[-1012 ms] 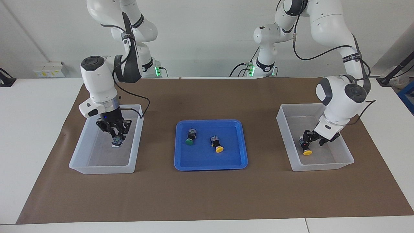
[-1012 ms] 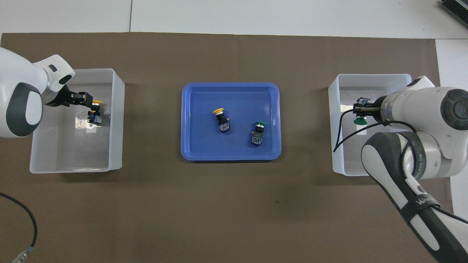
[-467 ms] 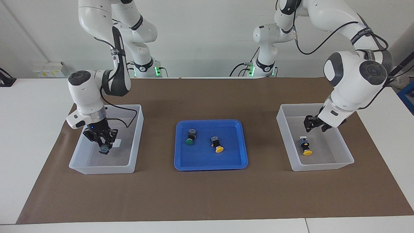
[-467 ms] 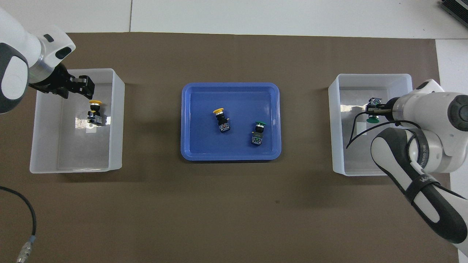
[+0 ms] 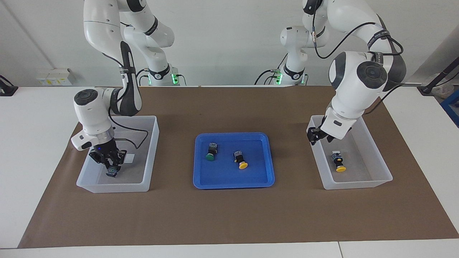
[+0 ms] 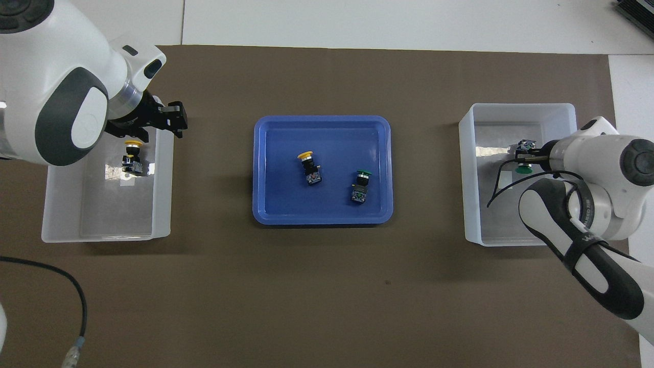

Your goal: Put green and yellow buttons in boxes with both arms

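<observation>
Two white arms stand over a brown mat. The left arm bends down from its base with its wrist raised above the inner wall of the bin (image 5: 373, 150) at its end; the left gripper (image 5: 312, 137) hangs there with nothing in it, and I cannot tell how far its fingers are parted. The right arm folds steeply down into the other bin (image 5: 150, 150); the right gripper (image 5: 111, 165) is low inside, fingers closed on a green button (image 6: 522, 168).

Count: two translucent bins, one blue tray (image 5: 267, 157) between them, four buttons. One yellow button (image 5: 338, 162) lies in the left arm's bin, free of the gripper. In the tray lie a second green button (image 5: 211, 151) and a second yellow button (image 5: 240, 159), apart from each other.
</observation>
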